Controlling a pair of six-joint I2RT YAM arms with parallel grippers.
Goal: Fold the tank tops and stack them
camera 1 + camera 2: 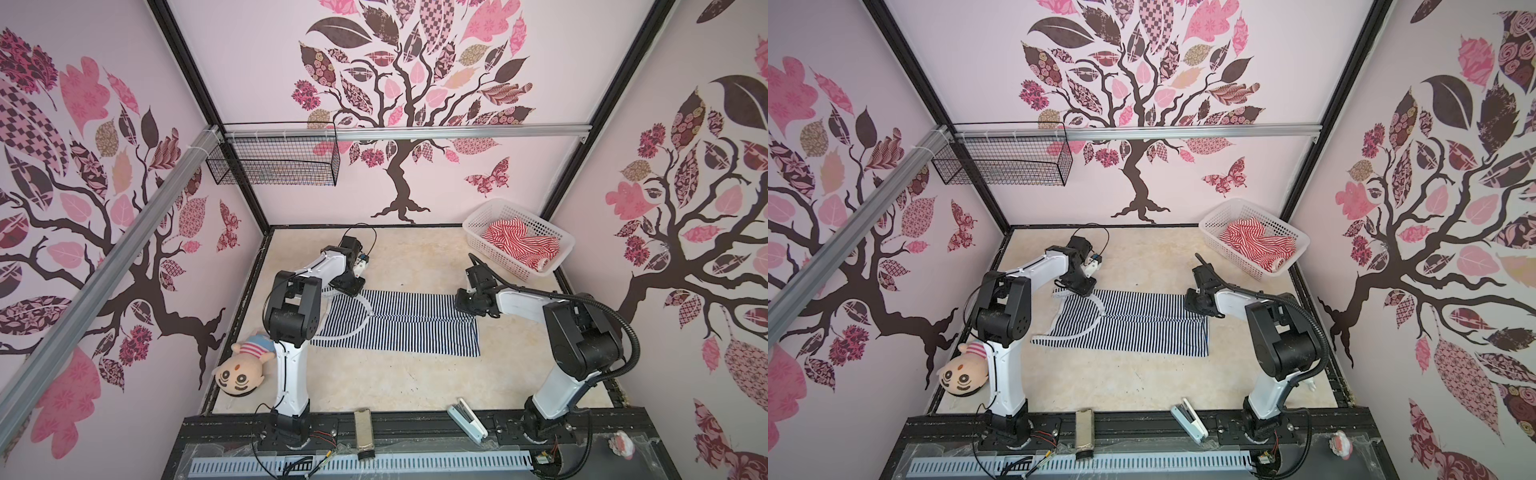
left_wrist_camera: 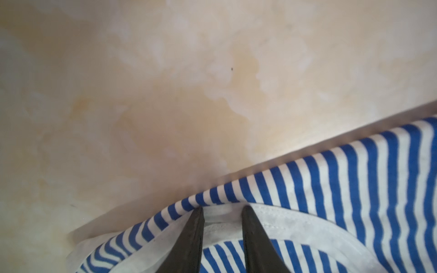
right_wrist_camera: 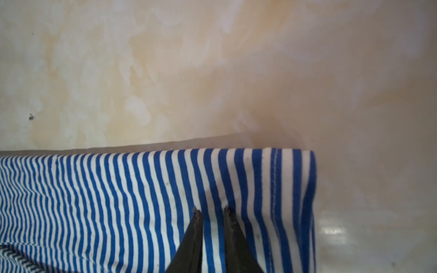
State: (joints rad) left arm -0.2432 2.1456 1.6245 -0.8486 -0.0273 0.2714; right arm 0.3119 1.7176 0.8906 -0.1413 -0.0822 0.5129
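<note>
The navy-and-white tank top [image 1: 415, 328] is spread on the table [image 1: 374, 382]; a lengthwise fold is judged the current step. Strap trim is straddled by the parted left hand [image 2: 222, 208]; cloth near the hem lies under the parted right hand [image 3: 210, 209]. An even, joint lift is called for. The red-and-white tank top [image 1: 515, 245] is seen in the basket [image 1: 498, 257].

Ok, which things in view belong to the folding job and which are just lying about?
Job: navy-striped tank top; red-striped tank top, in the white basket.
Lying about: plush doll; wire basket; stapler.
</note>
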